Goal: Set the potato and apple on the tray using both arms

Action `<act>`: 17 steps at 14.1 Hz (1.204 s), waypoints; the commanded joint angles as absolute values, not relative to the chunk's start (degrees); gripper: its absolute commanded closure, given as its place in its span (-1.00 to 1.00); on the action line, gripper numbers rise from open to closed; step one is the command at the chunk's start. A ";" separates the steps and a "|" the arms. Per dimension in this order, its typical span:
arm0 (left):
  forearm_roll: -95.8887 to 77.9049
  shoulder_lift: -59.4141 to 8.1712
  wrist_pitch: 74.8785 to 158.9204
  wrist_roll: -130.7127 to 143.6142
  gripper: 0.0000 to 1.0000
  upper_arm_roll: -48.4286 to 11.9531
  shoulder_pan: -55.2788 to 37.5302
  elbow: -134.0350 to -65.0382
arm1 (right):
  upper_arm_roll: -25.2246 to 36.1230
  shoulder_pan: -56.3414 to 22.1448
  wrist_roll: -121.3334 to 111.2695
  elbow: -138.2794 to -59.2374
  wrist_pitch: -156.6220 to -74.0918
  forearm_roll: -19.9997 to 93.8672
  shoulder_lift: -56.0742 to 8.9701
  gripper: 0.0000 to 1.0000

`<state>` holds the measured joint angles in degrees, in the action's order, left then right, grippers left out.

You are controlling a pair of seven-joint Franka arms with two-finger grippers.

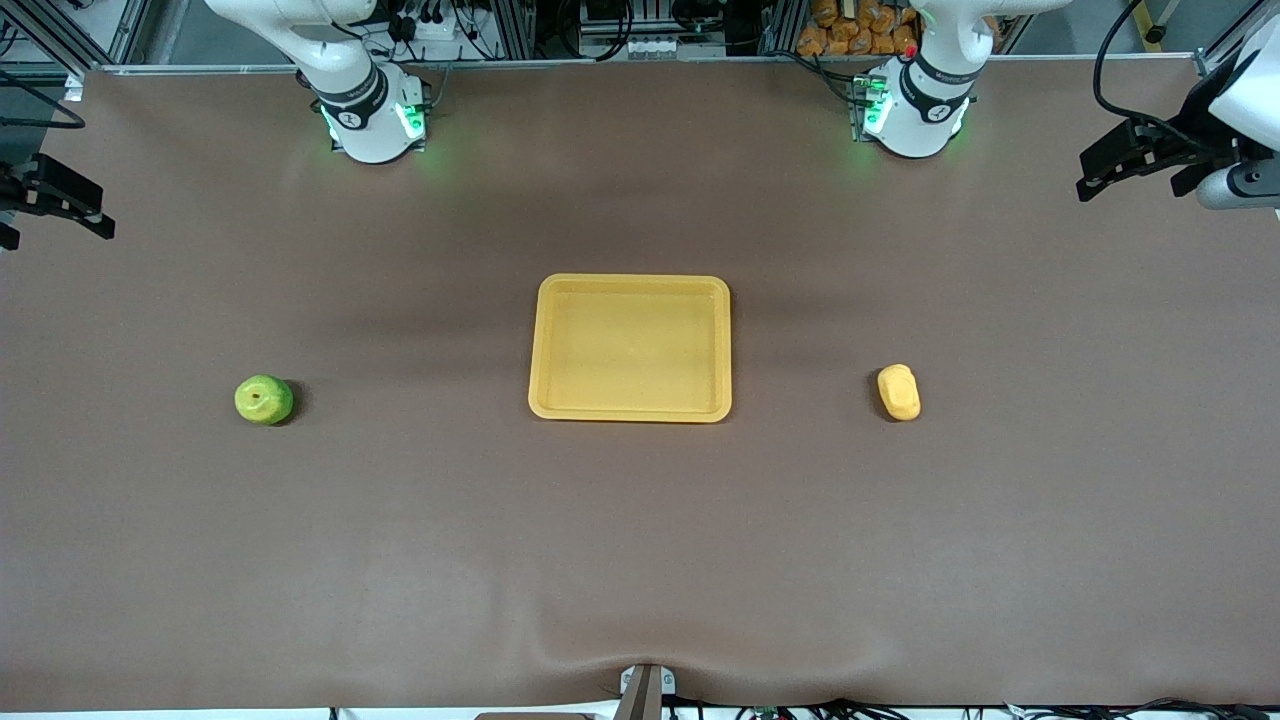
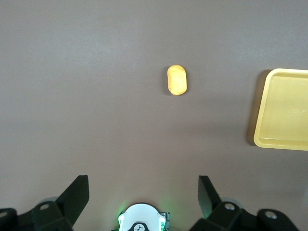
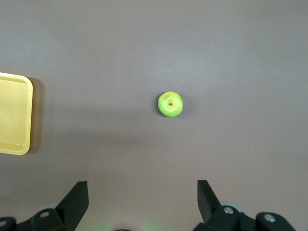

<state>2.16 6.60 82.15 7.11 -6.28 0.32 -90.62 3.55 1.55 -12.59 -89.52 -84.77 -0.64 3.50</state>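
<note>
Light: I see even overhead light, no glare | Shadows: soft, beside the round yellow-green apple [image 1: 264,400] and shallow yellow plastic tray [image 1: 630,410] | Focus: sharp, all views

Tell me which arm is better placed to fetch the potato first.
The left arm. The potato lies toward its end of the table, and its open claw hangs high above the table with the potato in its wrist view. The right claw, also open, looks down at the apple.

A big brown table [image 1: 640,560] fills the view. A pile of orange lumps [image 1: 855,28] sits past its top edge.
</note>
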 commanded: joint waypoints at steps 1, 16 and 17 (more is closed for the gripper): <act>1.41 7.21 81.74 6.86 -1.00 -6.59 0.79 -90.97 | 3.87 1.05 -13.09 -89.91 -84.64 -0.62 4.39 -1.00; 0.97 6.06 79.63 8.26 -1.00 -7.21 0.35 -91.05 | 4.13 1.58 -12.83 -87.89 -84.64 -0.18 2.55 -1.00; 0.97 6.06 79.63 8.17 -1.00 -7.73 0.35 -91.32 | 4.13 1.76 -12.66 -87.89 -84.64 -0.18 2.46 -1.00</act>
